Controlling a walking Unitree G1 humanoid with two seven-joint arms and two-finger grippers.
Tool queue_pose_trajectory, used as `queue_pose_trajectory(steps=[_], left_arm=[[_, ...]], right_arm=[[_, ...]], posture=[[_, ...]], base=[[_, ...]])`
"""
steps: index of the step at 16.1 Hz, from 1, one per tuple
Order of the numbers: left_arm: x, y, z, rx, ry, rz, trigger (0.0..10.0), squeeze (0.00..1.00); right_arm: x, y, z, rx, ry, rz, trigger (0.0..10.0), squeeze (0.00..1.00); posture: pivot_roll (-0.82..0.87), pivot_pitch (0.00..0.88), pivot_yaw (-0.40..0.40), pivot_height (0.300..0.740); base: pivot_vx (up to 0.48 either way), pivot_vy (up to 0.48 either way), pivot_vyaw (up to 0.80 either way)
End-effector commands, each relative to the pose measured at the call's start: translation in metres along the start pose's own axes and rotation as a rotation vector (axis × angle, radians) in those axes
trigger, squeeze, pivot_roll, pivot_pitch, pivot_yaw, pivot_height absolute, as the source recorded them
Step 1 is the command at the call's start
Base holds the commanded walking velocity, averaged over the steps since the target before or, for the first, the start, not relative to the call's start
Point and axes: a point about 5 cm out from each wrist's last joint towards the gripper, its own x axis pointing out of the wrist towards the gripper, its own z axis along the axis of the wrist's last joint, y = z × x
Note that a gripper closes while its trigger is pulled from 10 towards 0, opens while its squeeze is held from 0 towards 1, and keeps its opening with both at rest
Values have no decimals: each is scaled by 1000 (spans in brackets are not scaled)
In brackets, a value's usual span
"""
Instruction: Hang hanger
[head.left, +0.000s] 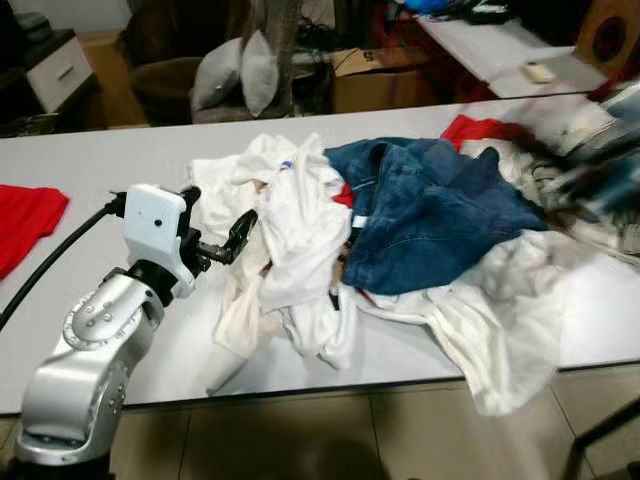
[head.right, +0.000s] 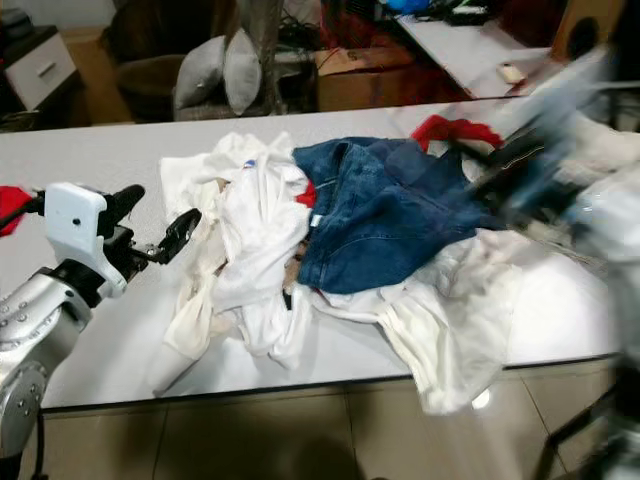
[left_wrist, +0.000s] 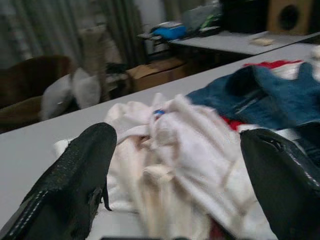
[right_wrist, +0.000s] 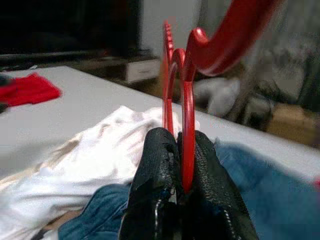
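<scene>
The right gripper (right_wrist: 182, 192) is clamped on a red hanger (right_wrist: 186, 100), fingers pinching one thin bar with the hook curving above; it is held in the air over the clothes pile. In the head views the right arm is a blur at the table's right edge.

The left gripper (head.left: 232, 238) is spread wide and holds nothing, near the table's front left beside the white shirts (head.left: 290, 230). Jeans (head.left: 430, 215) lie mid-table, and a red cloth (head.left: 25, 220) lies at the left edge.

Judgement: the hanger looks light, rigid and smooth, so it may pivot or slip in this narrow pinch. A hold nearer the hook's neck would steady it. No rail is visible.
</scene>
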Motion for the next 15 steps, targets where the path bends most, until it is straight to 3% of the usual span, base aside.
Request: queue_pose_trajectory(steps=[1, 2, 3, 5, 8, 10, 15], left_arm=[[-1, -1, -3, 4, 20, 23, 10000, 0], [1, -3, -4, 3, 24, 50, 10000, 0], [2, -4, -3, -6, 24, 67, 10000, 0], [3, -11, -5, -34, 28, 80, 10000, 0], [8, -16, -6, -31, 30, 69, 10000, 0], [15, -14, -3, -21, 18, 98, 10000, 0], [8, -15, -7, -5, 32, 121, 10000, 0]], right_arm=[[7, 14, 2, -8, -28, -47, 10000, 0], [20, 36, -5, 97, -100, -85, 10000, 0], [28, 47, -5, 137, -140, -137, 10000, 0], [30, 58, 0, 140, -174, -182, 10000, 0], [27, 65, 0, 74, -167, -209, 10000, 0], [29, 73, -13, 80, -115, -244, 10000, 0], [35, 81, -18, 149, -113, -232, 10000, 0]], posture=[[-58, 0, 92, 740], [-58, 0, 83, 740], [-62, 0, 85, 740], [-71, 0, 101, 740], [-77, 0, 108, 740], [-68, 0, 96, 740], [-59, 0, 62, 740]], base=[[0, 255, 0], [0, 296, 0], [0, 296, 0], [0, 300, 0], [0, 316, 0], [0, 352, 0], [0, 365, 0]])
